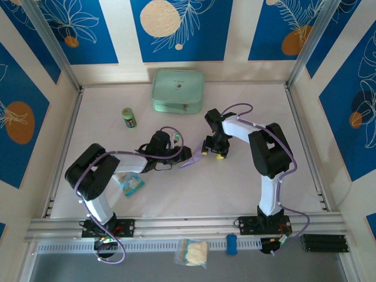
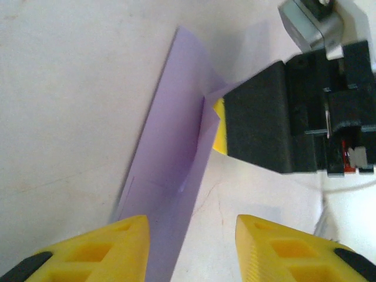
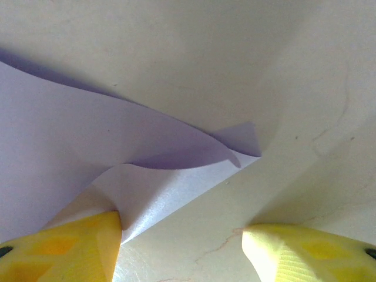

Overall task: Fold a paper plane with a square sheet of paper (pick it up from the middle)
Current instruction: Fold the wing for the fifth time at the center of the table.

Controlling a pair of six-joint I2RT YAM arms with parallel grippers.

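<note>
Top external view: illumination is bright, diffuse and even across the pale worktop (image 1: 176, 194). Cast shadows are short and soft. The upright frame rails (image 1: 59, 56) lean outward toward the corners, indicating wide-angle distortion. Left wrist view: the left claw (image 2: 191, 232) shows blurred yellow fingers (image 2: 111, 249) at the lower edge. The paper sheet (image 2: 170, 153) is moderately sharp, with grey shadow at its far end. Right wrist view: the right claw (image 3: 182, 235) is defocused, the upper area is dim, and the raised fold casts a dark violet shadow.
</note>
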